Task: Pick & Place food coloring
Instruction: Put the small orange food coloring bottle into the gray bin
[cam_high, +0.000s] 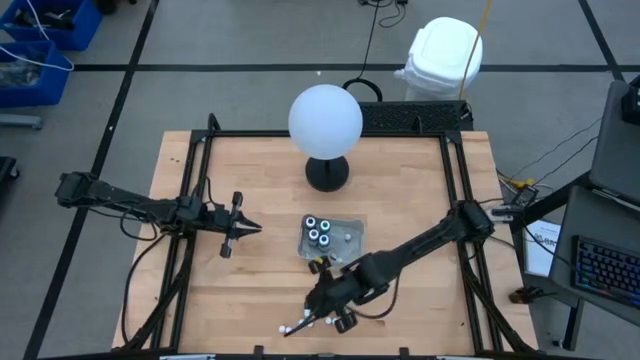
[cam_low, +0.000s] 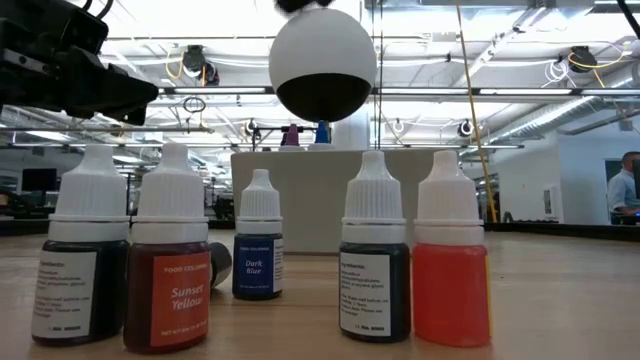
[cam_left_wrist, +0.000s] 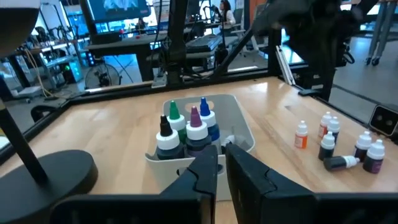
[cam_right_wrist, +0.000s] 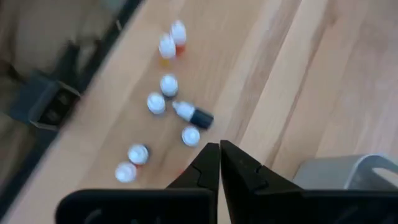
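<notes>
food coloring (cam_right_wrist: 168, 84): small white-capped bottles clustered loose on the worktop (cam_high: 420, 200) near the front edge, one lying on its side; four more stood in the grey tray (cam_left_wrist: 239, 121).
right pincer (cam_right_wrist: 219, 163): hung above the cluster, just beside the tray; fingers together, nothing held.
left pincer (cam_left_wrist: 221, 167): waited off to the left, facing the tray; nearly closed, empty.
risk: descending with shut fingers likely to topple or scatter crowded bottles.
risk: fallen bottle apt to roll from a pinch.
risk: neighbours too near for a clean grasp.
</notes>
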